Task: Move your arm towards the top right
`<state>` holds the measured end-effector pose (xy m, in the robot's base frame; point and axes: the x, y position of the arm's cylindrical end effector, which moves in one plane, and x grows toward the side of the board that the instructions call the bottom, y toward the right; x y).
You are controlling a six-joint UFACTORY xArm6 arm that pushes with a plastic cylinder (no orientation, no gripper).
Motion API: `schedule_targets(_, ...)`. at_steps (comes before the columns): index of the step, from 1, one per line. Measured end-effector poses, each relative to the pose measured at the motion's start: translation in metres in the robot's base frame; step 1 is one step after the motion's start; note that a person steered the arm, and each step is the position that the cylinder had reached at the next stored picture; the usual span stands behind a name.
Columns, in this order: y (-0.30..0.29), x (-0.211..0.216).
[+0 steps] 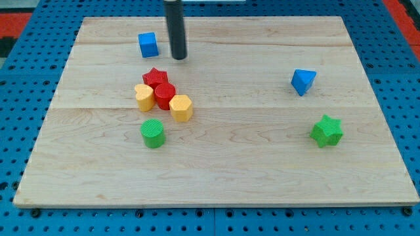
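Note:
My tip [179,57] is at the end of a dark rod near the view's top, left of centre. It stands just right of a blue cube [149,44] and above a red star block [155,78], touching neither. Below the star sit a red cylinder [165,96], a yellow block [144,96] and a yellow hexagonal block [181,107], packed together. A green cylinder [153,134] stands below them. On the view's right are a blue triangular block [302,81] and a green star block [327,131].
The blocks lie on a light wooden board [262,177]. Around it is a blue perforated table [20,118]. The board's top right corner [341,23] has no blocks near it.

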<state>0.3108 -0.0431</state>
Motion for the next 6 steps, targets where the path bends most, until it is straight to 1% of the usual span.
schedule_targets(1,0.032,0.000)
schedule_targets(2,0.046,0.000)
schedule_targets(5,0.202,-0.005)
schedule_targets(6,0.235,-0.007)
